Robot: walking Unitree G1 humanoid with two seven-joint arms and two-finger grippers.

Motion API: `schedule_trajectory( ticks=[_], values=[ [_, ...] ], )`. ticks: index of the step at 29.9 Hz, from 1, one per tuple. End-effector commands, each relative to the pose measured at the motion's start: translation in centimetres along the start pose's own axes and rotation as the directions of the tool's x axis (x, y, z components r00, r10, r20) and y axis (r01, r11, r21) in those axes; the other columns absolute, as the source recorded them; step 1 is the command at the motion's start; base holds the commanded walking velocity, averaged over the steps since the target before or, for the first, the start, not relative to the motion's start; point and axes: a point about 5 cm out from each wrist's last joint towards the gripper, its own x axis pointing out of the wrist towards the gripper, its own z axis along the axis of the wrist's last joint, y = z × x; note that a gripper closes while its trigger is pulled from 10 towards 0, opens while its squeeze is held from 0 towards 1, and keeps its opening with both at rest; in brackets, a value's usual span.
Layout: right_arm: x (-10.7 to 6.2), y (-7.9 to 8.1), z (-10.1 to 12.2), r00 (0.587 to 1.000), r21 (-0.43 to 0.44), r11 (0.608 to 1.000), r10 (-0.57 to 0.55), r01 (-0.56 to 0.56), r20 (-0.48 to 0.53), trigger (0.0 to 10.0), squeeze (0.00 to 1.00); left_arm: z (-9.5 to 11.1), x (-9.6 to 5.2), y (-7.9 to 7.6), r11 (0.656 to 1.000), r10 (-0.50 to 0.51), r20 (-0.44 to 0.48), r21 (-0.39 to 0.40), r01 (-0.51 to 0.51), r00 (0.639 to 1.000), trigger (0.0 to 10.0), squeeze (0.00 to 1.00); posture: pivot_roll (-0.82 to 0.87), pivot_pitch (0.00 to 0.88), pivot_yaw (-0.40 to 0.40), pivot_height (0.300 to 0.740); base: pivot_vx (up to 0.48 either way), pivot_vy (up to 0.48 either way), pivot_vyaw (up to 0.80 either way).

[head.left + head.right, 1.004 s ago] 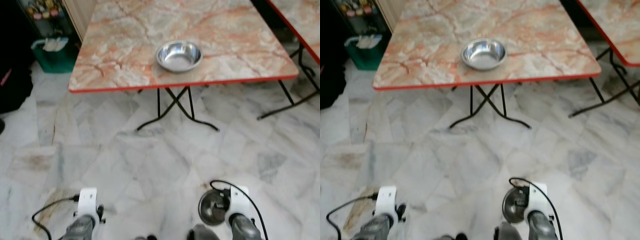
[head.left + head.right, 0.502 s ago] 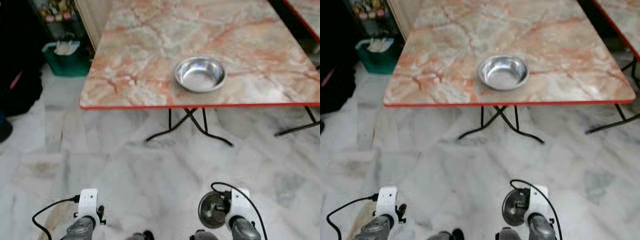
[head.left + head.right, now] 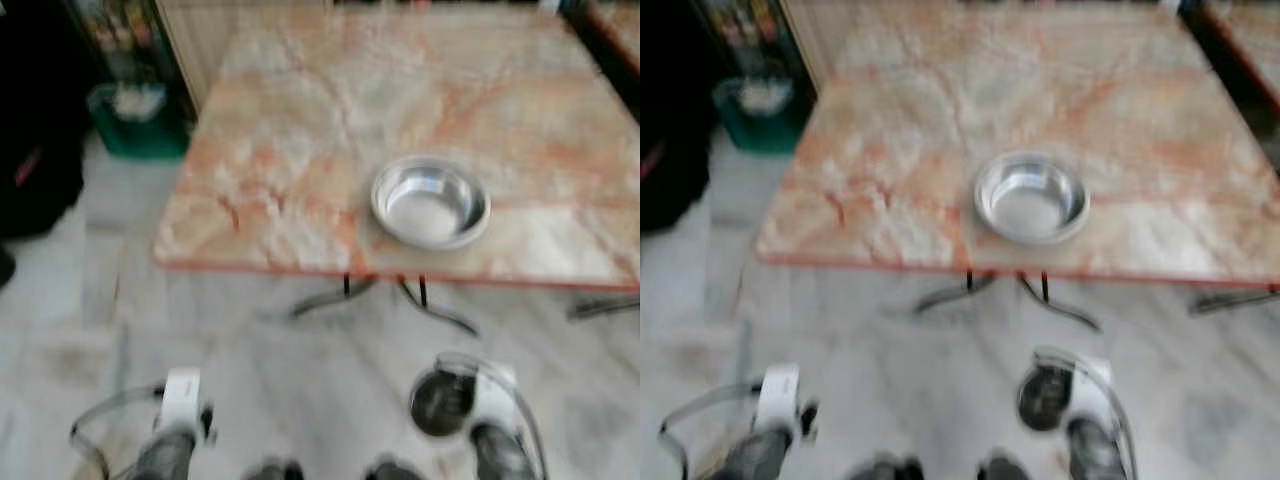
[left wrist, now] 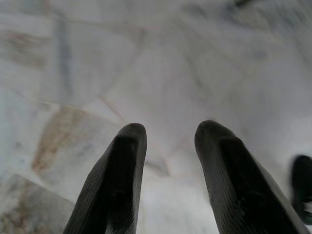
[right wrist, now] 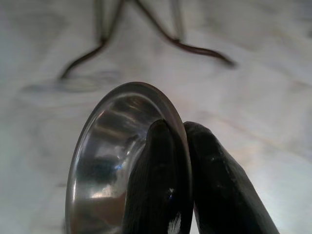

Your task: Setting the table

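Head views, blurred: one marble-top table [image 3: 300,120] ahead, one steel bowl on the table [image 3: 430,202] sitting near its front edge, right of centre. A second steel bowl, the carried bowl [image 3: 441,402], hangs low on the robot's right side, over the tiled floor [image 3: 300,360]. One green bin [image 3: 135,120] stands left of the table, a second table to the right. So two bowls, two tables, one bin.

Left wrist view: left gripper [image 4: 168,146] pointing at the floor, fingers apart with nothing between them — idle.

Right wrist view: right gripper [image 5: 180,146] pinches the carried bowl's rim, one finger inside, one outside, bowl on edge.

Risk, as I judge it: a thin rim pinch on smooth metal could slip or swing with walking — the bowl would drop on the tiles. Setting down too near the front edge could tip it off, or knock the other bowl.
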Motion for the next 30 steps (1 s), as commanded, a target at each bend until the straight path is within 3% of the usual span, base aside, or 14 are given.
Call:
schedule_trajectory(
  ticks=[1,11,15,20,21,25,30],
  values=[
    [-0.3,-1.0,-0.2,0.999,0.011,1.0,-0.022,0.022,0.031,10.0,0.0,-1.9,-0.5,0.0,1.0,-0.001,-0.06,0.011,0.001,0.998,10.0,0.0,-0.13,0.139,0.077,0.74,0.0,0.0,0.0],
    [-0.8,-1.1,0.7,0.989,0.005,1.0,0.001,-0.002,0.149,10.0,0.0,-2.0,-0.5,-0.1,1.0,-0.002,-0.063,0.009,0.003,0.998,10.0,0.0,-0.14,0.153,0.076,0.74,0.0,0.0,0.0],
    [-1.7,-0.8,1.7,0.962,-0.024,0.999,0.045,-0.04,0.269,10.0,0.0,-2.0,-0.5,-0.1,1.0,-0.002,-0.065,0.007,0.002,0.998,10.0,0.0,-0.14,0.155,0.079,0.74,0.0,0.0,0.0],
    [-2.0,-0.6,1.8,0.956,-0.03,0.998,0.054,-0.047,0.288,10.0,0.0,-2.0,-0.5,0.0,1.0,-0.001,-0.065,0.007,0.002,0.998,10.0,0.0,-0.14,0.157,0.079,0.74,0.0,0.0,0.0],
    [-3.5,-0.6,1.6,0.941,-0.052,0.995,0.094,-0.081,0.326,10.0,0.0,-2.1,-0.5,0.3,1.0,0.003,-0.071,0.008,-0.003,0.997,10.0,0.0,-0.15,0.161,0.081,0.74,0.0,0.0,0.0],
    [-6.1,-0.5,2.1,0.91,-0.115,0.983,0.175,-0.141,0.376,10.0,0.0,-2.2,-0.6,0.5,1.0,0.005,-0.076,0.009,-0.005,0.997,10.0,0.0,-0.15,0.165,0.081,0.74,0.0,0.0,0.0],
    [-8.2,-0.5,3.2,0.885,-0.156,0.965,0.256,-0.211,0.39,10.0,0.0,-2.2,-0.6,0.5,1.0,0.007,-0.079,0.009,-0.006,0.997,10.0,0.0,-0.16,0.166,0.078,0.74,0.0,0.0,0.0]
  ],
)
